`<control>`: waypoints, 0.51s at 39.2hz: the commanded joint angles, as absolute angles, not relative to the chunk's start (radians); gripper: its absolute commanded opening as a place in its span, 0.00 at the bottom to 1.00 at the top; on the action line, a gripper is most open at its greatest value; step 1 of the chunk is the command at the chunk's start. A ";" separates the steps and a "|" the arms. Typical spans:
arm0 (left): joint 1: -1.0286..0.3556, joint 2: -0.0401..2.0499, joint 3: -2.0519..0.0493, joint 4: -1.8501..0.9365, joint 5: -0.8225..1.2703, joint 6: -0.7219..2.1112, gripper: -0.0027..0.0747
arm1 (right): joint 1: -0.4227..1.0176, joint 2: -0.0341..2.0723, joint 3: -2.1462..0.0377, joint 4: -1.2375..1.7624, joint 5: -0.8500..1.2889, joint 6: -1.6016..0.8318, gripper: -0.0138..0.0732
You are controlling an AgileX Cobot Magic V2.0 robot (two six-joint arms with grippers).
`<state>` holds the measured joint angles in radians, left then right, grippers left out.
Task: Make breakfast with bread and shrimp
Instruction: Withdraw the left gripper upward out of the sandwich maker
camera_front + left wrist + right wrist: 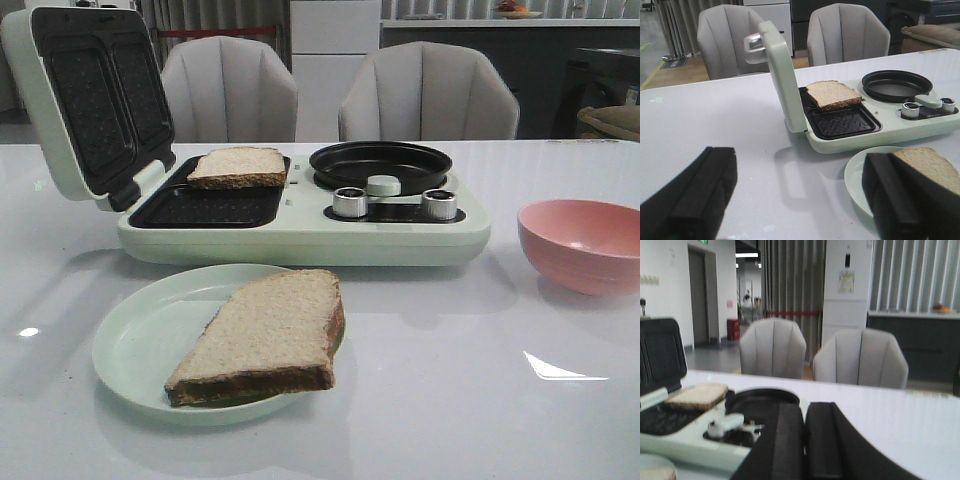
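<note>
a pale green breakfast maker [300, 235] stands on the white tabletop [470, 400] with its lid [85, 100] swung up and back, showing two dark ribbed plates inside. one bread slice [238, 167] lies on the far part of the open lower grill plate [200, 208], tilted, its near edge resting on the ridge between the two recesses; the near recess is bare. on the right half of the appliance sits a round black pan [380, 165], and in front of it two silver knobs [351, 202] flank a pale green handle tab.

nearer the camera, a pale green plate [140, 350] rests on the tabletop. a second bread slice [265, 335] lies across its right side, with its right corner overhanging the rim. a pink bowl [582, 243] stands to the right of the appliance, apart from it; its visible interior shows nothing inside. no shrimp can be made out in any view.

in the left wrist view, the left claw [800, 192] is spread wide, one black finger [695, 195] high over bare tabletop, the other in front of the plate and its bread; it grips nothing. in the right wrist view, the right claw [805, 445] has its two black fingers pressed together with only a thin seam between them and nothing held, and the pan and the bread on the grill plate lie beyond it. two grey chairs [230, 90] stand behind the tabletop.
</note>
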<state>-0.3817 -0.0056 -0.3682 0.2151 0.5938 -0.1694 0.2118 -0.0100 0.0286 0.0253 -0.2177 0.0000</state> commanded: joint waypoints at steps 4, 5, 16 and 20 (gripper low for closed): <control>-0.381 -0.007 -0.393 0.213 0.513 -0.180 0.76 | 0.209 -0.015 -0.074 0.050 -0.338 0.000 0.33; -0.381 -0.007 -0.393 0.213 0.513 -0.180 0.76 | 0.209 -0.002 -0.099 0.050 -0.300 0.000 0.33; -0.381 -0.007 -0.393 0.213 0.513 -0.180 0.76 | 0.211 0.213 -0.340 0.050 0.090 0.000 0.33; -0.381 -0.007 -0.393 0.213 0.513 -0.180 0.76 | 0.211 0.245 -0.339 0.050 0.091 0.000 0.33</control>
